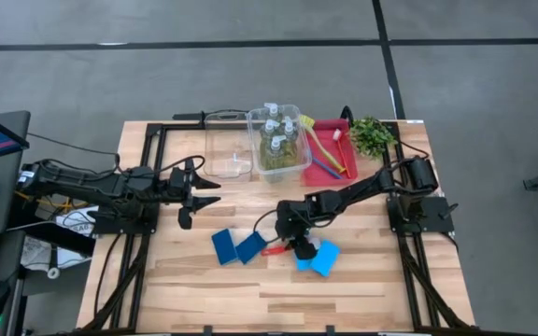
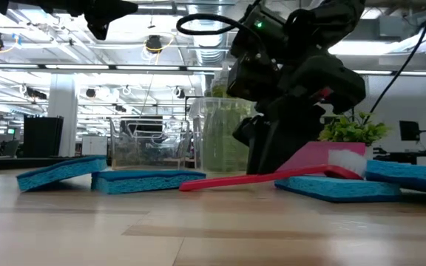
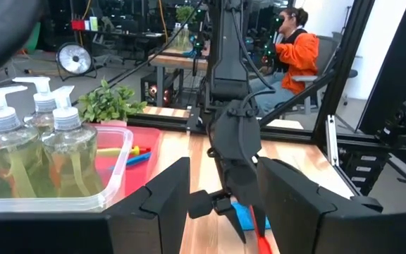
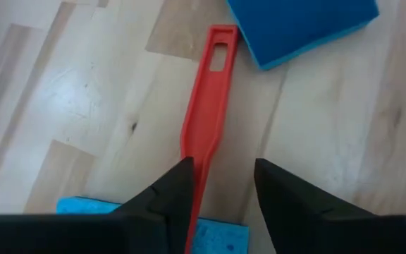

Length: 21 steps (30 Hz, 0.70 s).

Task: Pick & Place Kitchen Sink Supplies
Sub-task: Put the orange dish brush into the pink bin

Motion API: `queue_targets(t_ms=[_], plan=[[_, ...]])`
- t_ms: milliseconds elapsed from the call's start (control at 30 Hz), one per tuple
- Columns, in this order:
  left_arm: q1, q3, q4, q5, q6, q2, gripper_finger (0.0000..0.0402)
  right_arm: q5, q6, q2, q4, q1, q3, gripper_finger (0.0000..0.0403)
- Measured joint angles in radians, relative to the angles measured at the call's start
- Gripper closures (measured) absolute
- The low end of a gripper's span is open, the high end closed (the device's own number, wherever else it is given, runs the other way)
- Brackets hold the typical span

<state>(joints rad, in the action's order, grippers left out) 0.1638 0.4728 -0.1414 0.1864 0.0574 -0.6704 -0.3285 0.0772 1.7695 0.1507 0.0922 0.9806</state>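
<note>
Red brush [image 4: 206, 106] between right gripper [image 4: 220, 187] jaws, parted; four blue sponges [image 1: 224, 245].

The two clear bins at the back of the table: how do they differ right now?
The left bin looks empty, while the right bin holds soap bottles with white pump tops. The left bin stands alone toward the left arm's side; the right bin sits against the red tray. Both are clear plastic, upright and side by side.
</note>
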Motion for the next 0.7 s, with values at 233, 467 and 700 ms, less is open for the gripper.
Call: queue_targets(t_ms=[233,467,700], plan=[[0.0,0.0,0.001,0.0,0.0,0.0,0.0234,0.007,0.01,-0.004,0.006,-0.008,-0.001,0.0306],[0.0,0.0,-0.002,0.0,0.0,0.0,0.0234,0.016,0.054,-0.004,0.018,-0.01,-0.002,0.0385],[0.0,0.0,-0.002,0.0,0.0,0.0,0.0234,0.033,0.064,-0.062,0.05,-0.002,-0.006,0.0399]])
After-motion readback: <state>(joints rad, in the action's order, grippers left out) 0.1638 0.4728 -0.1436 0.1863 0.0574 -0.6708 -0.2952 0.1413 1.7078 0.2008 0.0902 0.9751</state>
